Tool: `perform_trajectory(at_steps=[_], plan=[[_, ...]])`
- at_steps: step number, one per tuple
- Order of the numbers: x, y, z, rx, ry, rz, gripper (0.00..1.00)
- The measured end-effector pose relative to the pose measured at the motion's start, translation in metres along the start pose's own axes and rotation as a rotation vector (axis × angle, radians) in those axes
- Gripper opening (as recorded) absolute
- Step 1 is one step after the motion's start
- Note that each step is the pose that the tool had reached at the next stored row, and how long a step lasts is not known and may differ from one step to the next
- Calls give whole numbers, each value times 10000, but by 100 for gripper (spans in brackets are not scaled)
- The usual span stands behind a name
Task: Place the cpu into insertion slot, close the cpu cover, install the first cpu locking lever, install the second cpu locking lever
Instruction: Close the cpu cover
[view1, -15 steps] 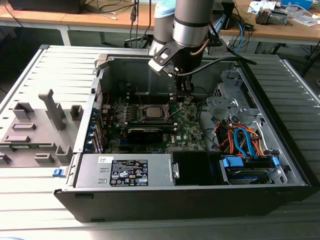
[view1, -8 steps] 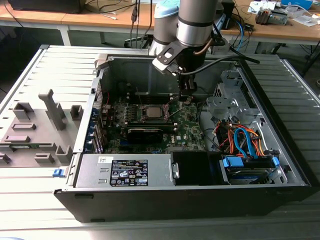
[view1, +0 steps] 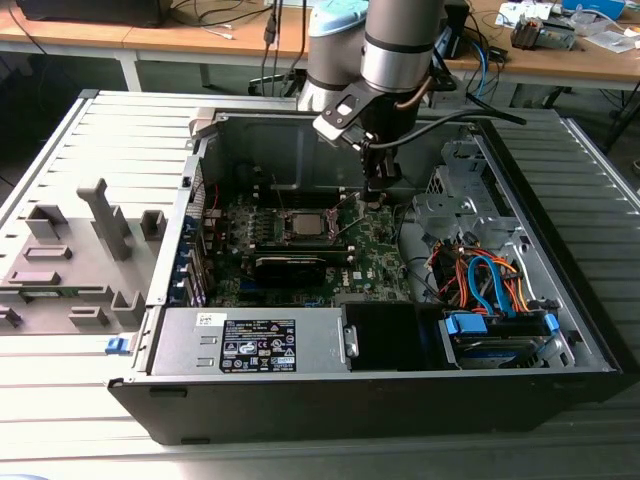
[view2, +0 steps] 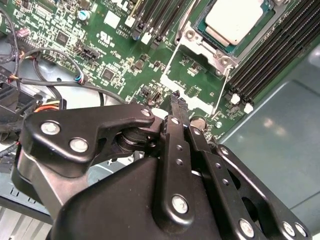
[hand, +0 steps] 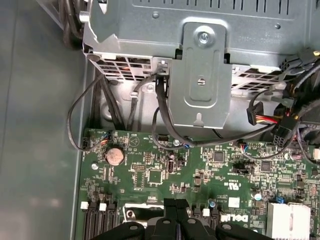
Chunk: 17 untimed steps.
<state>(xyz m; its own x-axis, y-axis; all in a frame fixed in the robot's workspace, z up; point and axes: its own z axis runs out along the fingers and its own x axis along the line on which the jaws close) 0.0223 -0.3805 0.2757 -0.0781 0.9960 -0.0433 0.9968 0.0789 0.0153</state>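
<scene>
The cpu (view2: 232, 19), a silver-topped square, lies in the insertion slot (view1: 305, 225) on the green motherboard. A silver metal frame, the cpu cover (view2: 205, 47), lies around it. Two thin wire levers (view2: 169, 67) (view2: 221, 92) run from the frame toward my gripper. My gripper (view2: 176, 100) is shut with nothing between its black fingers. Its tip hovers just above the board between the lever ends, short of the socket. In the exterior view my gripper (view1: 372, 198) hangs just to the socket's right. In the first wrist view my gripper (hand: 175, 204) points at the board.
A long black card (view1: 290, 265) lies just in front of the socket, and memory slots (view2: 270, 55) run beside it. A metal drive cage (view1: 465, 185) and orange and blue cables (view1: 490, 280) fill the case's right side. A grey power supply (view1: 250, 345) sits in front.
</scene>
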Motion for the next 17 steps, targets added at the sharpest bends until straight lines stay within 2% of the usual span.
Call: perform_trajectory(at_steps=[6,8,13,17], plan=[[10,41,40,5,-3,-1,11],[28,76,50,5,-3,-15,11],[76,97,77,3,-1,-56,11],[136,156,138,9,0,-70,11]])
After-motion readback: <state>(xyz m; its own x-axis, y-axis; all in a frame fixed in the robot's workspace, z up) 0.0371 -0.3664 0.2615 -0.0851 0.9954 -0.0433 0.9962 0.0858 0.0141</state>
